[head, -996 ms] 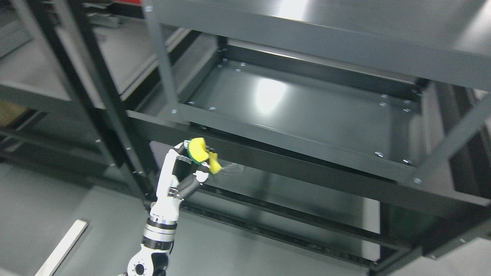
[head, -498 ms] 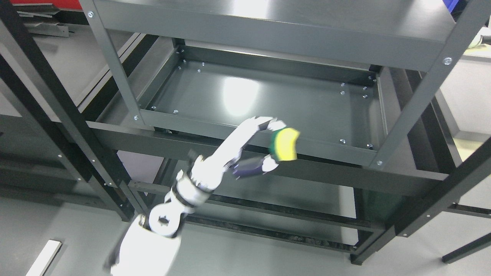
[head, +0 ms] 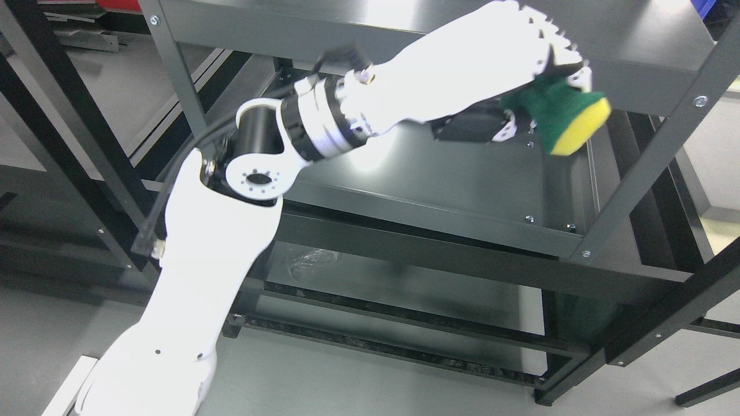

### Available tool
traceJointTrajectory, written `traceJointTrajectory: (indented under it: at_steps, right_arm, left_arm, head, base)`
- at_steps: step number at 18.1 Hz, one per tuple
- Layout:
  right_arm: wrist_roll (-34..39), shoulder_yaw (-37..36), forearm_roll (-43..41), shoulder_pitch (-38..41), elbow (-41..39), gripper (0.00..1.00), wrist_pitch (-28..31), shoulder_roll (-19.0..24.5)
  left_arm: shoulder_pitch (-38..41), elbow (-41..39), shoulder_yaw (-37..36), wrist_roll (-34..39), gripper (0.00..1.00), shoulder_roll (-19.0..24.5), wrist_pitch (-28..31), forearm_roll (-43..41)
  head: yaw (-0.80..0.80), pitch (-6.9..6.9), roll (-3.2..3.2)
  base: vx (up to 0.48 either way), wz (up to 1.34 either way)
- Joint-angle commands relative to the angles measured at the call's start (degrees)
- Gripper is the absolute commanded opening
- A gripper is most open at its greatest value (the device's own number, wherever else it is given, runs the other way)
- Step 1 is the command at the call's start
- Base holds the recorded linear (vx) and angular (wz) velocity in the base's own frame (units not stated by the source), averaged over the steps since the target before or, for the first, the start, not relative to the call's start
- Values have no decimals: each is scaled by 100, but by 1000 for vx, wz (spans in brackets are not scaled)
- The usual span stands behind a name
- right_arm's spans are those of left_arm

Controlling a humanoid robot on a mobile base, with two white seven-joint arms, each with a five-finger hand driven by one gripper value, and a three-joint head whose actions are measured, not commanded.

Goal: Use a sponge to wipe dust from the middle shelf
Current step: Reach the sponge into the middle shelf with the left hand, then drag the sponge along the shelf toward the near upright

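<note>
- The left arm (head: 191, 277) is reaching up from the lower left edge of the head view and bending at the wrist joint toward the upper right.
- The left robot hand (head: 543, 75) is showing at the top right, in front of the front edge of the top shelf (head: 243, 26) of the dark metal rack.
- The robot hand is gripping a sponge (head: 569, 115): its white fingers (head: 555, 43) are curling over the top of the sponge while the dark thumb (head: 480, 127) is pressing in from below left.
- The sponge is sticking out past the fingertips toward the lower right, its green scrubbing side lying against the robot hand and its yellow side facing outward.
- In this view the sponge is hanging above the far right part of the middle shelf (head: 451, 173), near the right rear corner; I cannot tell whether it is touching the shelf surface.
- A bright glare is lying on the middle shelf just under the wrist.
- The right front post (head: 647, 156) of the rack is running just beside the sponge on the right.
</note>
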Motion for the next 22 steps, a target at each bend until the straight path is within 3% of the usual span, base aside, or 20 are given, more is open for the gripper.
traceJointTrajectory:
  at_steps: [1,4,6,7,12,14,18,22]
  right_arm:
    - [-6,0,0,1,-100,100,3,-100]
    - [-6,0,0,1,-100,100,3,-100]
    - [-6,0,0,1,-100,100,3,-100]
    - [-6,0,0,1,-100,100,3,-100]
    - [-6,0,0,10,-100,100,3,-100]
    - [-6,0,0,1,-100,100,3,-100]
    - [-6,0,0,1,-100,100,3,-100]
    - [-6,0,0,1,-100,100,3,-100]
  left_arm:
    - [-771,255,-106,-62,0,100,-96,-983]
    - [-455,230,289,-184,0,100,-166,-957]
    - [-236,212,797,-429,0,271,-665,-931]
    - [-87,186,1201,-735,0,299,-990,-896]
    - [345,-113,2512,-2152,0,412,-1019,-1]
    - [345,-113,2759,-2224,0,736,-1019,246]
    - [582,-113,2952,-2224,0,1922,-1019,992]
    - [986,-35,3480,-2224,0,2705,-1019,1538]
  head:
    - [0,0,0]
    - [0,0,0]
    - [0,0,0]
    - [0,0,0]
    - [0,0,0]
    - [0,0,0]
    - [0,0,0]
    - [0,0,0]
  base:
    - [17,-59]
    - [1,-50]
    - [0,-10]
    - [0,0]
    - [0,0]
    - [0,0]
    - [0,0]
    - [-1,3]
